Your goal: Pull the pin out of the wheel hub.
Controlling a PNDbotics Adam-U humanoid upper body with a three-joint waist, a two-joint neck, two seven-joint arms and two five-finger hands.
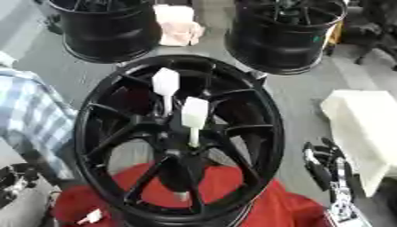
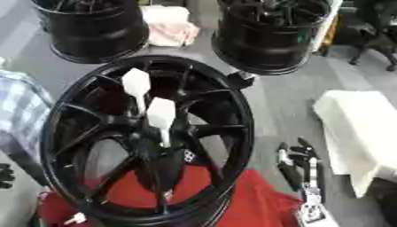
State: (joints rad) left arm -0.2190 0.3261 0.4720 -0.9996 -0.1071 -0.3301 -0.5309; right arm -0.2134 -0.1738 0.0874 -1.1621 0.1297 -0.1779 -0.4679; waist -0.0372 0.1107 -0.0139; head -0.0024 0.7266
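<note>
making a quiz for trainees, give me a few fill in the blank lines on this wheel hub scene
1. The pins standing in the black wheel hub are ____ in colour.
2. The hub rests on a ____ cloth.
3. The right hand shows at the lower right with fingers ____.
4. The number of pins with wide heads is ____.

Missing words: white; red; open; two

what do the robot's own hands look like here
The right robot hand is black, with slim dark fingers and silver-white patches along them and at the wrist. The left robot hand shows only partly at the lower left edge: black with pale grey parts.
</note>
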